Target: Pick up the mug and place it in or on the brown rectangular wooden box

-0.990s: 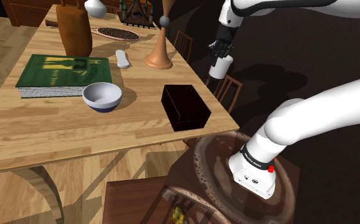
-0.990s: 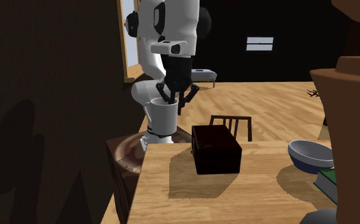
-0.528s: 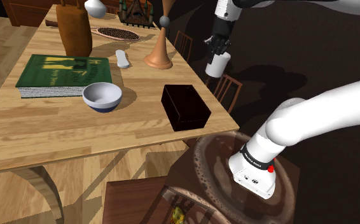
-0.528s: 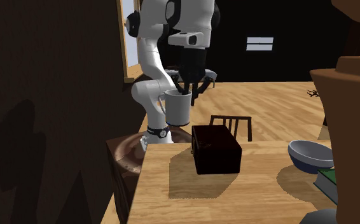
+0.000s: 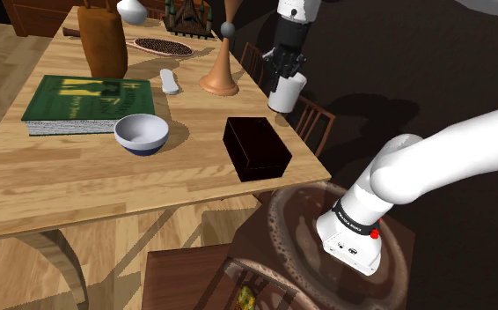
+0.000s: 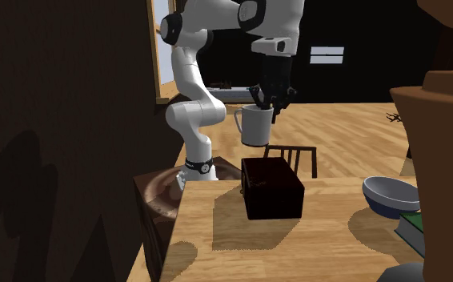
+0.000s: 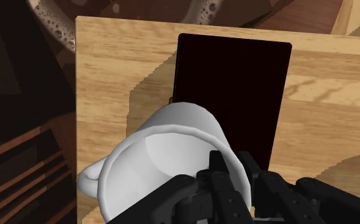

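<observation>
Although the white mug (image 5: 284, 91) is already lifted and hangs in the air near the table's (image 5: 80, 189) edge, the placing half of the job looks undone. Scanning the shoulder view from the left, I see a green book (image 5: 89, 101), a grey-blue bowl (image 5: 142, 133) and then the dark brown box (image 5: 256, 148), with nothing on its top. From the box the mug shows at about one o'clock and well above it, so a short carry and a descent seem to remain. The black gripper (image 7: 236, 184) is closed on the mug's rim, its fingers (image 7: 220, 175) pinching the wall on the side opposite the handle, the mug hanging beneath them.
</observation>
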